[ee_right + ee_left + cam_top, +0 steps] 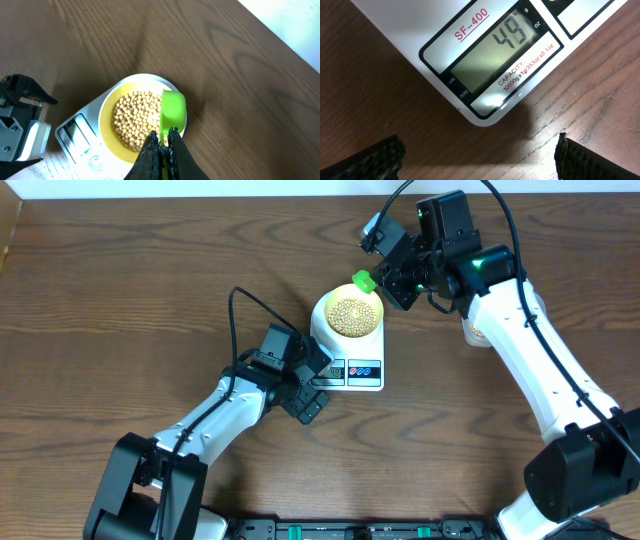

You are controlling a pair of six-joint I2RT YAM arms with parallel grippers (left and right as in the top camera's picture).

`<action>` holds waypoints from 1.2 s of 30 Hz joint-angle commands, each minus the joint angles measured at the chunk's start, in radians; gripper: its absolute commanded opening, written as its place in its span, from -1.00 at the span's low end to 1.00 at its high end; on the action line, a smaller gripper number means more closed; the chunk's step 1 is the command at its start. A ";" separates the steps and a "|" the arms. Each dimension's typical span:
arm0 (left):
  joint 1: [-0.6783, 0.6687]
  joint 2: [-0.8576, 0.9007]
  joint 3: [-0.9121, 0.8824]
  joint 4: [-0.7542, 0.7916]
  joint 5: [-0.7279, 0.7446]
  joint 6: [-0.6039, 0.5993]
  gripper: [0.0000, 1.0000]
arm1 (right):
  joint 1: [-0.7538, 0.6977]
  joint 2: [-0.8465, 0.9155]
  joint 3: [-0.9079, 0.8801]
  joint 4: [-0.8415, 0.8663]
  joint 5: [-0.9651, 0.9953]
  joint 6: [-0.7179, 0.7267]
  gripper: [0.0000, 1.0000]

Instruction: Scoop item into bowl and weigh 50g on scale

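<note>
Lighting's pretty kind to me here: the overhead view is bright and even, with only soft, short shadows hugging my arms on the wood table point(120, 300). The left wrist cam is sharp on the scale point(395, 25) and the digits are crisp, but there's a whitish glare patch low on the display point(495, 55) and a shadow off its corner. My left fingers point(375, 160) are dark, soft blobs. On the right wrist cam the beans point(132, 117) look clear, the green scoop point(173, 112) is vivid, and the top-right corner's blown out white.
</note>
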 commanded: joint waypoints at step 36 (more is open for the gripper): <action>0.003 0.013 -0.002 -0.003 -0.006 0.013 0.96 | 0.006 -0.019 0.006 0.001 -0.055 0.005 -0.98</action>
